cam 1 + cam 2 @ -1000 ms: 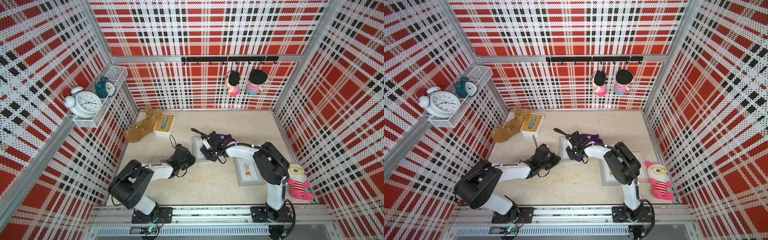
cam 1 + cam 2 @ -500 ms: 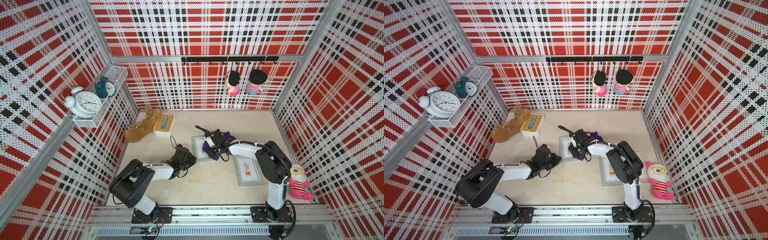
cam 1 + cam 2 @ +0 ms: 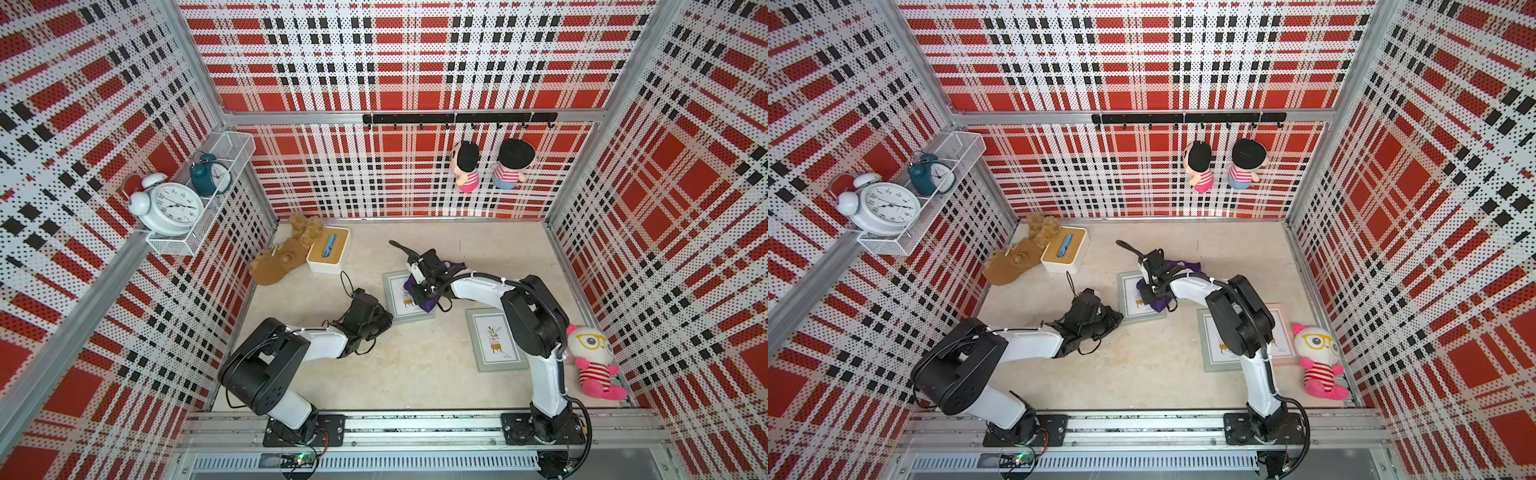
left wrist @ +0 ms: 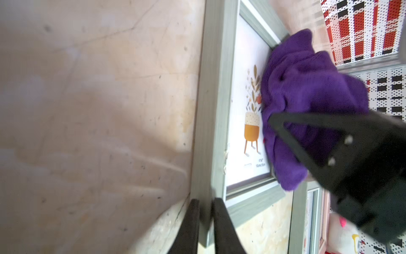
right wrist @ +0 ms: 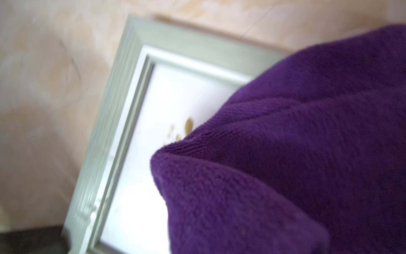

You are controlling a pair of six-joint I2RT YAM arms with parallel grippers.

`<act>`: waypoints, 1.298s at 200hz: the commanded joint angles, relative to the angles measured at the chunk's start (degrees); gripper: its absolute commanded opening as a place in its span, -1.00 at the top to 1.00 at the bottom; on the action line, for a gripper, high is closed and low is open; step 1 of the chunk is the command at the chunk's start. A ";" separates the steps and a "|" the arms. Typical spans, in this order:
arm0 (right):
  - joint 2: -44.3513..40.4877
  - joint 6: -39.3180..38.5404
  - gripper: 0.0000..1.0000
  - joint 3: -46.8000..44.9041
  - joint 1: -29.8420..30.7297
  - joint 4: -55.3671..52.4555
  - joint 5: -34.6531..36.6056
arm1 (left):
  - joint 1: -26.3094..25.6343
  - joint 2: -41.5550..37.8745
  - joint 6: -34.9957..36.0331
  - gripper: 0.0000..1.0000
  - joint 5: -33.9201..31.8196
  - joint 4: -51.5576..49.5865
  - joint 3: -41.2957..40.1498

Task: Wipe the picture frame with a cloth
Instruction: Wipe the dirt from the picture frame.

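In both top views the whole table (image 3: 415, 374) is seen, with both arms stretched over it. The picture frame (image 3: 389, 296) is laid flat near the middle of the table. A second frame (image 3: 478, 365) is laid near it, closer to the right arm's base.

The left gripper (image 3: 382, 322) is seen at the near corner of the picture frame, but its jaws are hidden there. Only in the left wrist view is the hold made plain. The rim of the frame (image 4: 211, 110) is pinched between the two black fingers (image 4: 191, 220).

The right gripper (image 3: 419, 296) is seen from above over the frame, with the cloth (image 3: 428, 305) bunched under it. In the left wrist view one of its fingers (image 4: 307, 136) is pushed into the purple cloth, which is grasped and pressed on the glass. In the right wrist view the jaws are not seen at all. That view is blurred and mostly filled by the cloth (image 5: 285, 165), with one frame corner (image 5: 105, 136) beside it.

The picture frame is made with a grey-green rim and a thin white inner edge. A white picture is held inside. An orange pot on thin legs is drawn on it, with leaves above and small words below. The side of the picture nearer the right arm is covered by the cloth.
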 commanded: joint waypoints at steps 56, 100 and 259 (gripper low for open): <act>-7.27 -1.91 1.00 -7.58 2.50 -6.91 1.90 | 0.04 3.96 1.00 0.68 -1.37 -13.67 -1.13; -9.14 -1.95 1.00 -14.02 5.28 -10.44 3.41 | -0.03 3.40 0.65 0.68 -1.62 -13.83 -1.30; -14.38 1.27 1.00 -5.38 1.05 -13.87 6.77 | 0.24 -0.10 7.31 0.23 2.15 -15.64 10.44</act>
